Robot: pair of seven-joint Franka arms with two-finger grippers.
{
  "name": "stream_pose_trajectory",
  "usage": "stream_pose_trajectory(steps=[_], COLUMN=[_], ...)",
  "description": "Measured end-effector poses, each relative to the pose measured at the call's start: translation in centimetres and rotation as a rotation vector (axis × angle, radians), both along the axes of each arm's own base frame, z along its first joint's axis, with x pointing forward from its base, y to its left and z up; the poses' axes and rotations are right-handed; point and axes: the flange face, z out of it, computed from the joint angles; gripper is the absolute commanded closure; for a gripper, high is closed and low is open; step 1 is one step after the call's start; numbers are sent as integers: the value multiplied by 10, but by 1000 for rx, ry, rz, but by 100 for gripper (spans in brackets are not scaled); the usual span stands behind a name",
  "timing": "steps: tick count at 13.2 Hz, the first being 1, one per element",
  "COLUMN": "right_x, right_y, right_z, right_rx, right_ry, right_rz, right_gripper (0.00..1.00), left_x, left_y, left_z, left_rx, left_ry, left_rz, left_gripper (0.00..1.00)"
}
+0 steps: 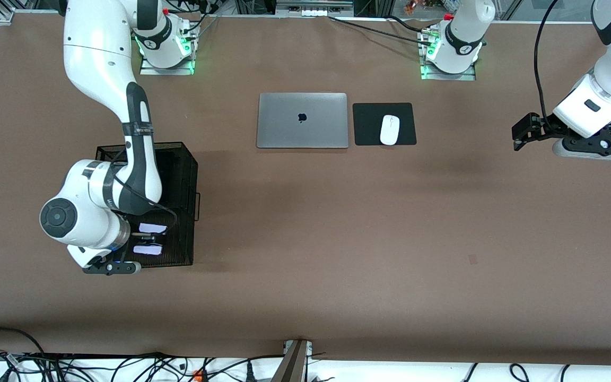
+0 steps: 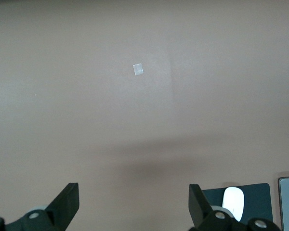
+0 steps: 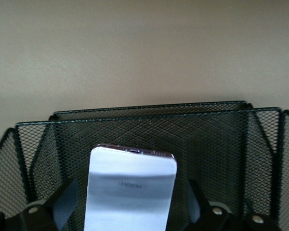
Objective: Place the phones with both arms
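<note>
two grippers are mine. my right gripper hangs inside the black mesh rack at the right arm's end of the table, fingers spread wide on either side of a pale phone with a gap showing, so i grip nothing. that phone lies flat in the rack, its glossy back toward my wrist camera. in the front view two pale patches show in the rack beside my wrist; i cannot tell whether they are one phone or two. my left gripper waits, fingers wide and empty, over bare brown table at the left arm's end. between the arm bases lie a shut silver laptop and, beside it, a white mouse on a black pad.
</note>
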Motion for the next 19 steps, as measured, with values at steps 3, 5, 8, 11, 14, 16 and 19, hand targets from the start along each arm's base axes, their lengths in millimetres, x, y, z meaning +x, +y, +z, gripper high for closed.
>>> stream_pose_trajectory(steps=[3, 5, 8, 11, 14, 16, 19], right_x=[-1, -10, -32, -55, -85, -107, -135], right_y=[-15, -27, -29, -34, -61, -76, -102], right_z=[58, 106, 165, 206, 233, 246, 275], right_rx=[20, 47, 33, -33, -82, -82, -47], right_ry=[6, 28, 66, 90, 103, 109, 84], right_rz=[-18, -25, 7, 35, 26, 20, 6], right_gripper=[0, 0, 0, 0, 0, 0, 0], left_x=[0, 0, 0, 0, 0, 0, -1], left_y=[-1, -1, -1, -2, -4, -4, -10], left_z=[0, 0, 0, 0, 0, 0, 0], left_rx=[0, 0, 0, 0, 0, 0, 1], left_ry=[2, 2, 3, 3, 2, 2, 2], left_rz=[-1, -2, -2, -4, -6, -7, -18], left_gripper=[0, 0, 0, 0, 0, 0, 0])
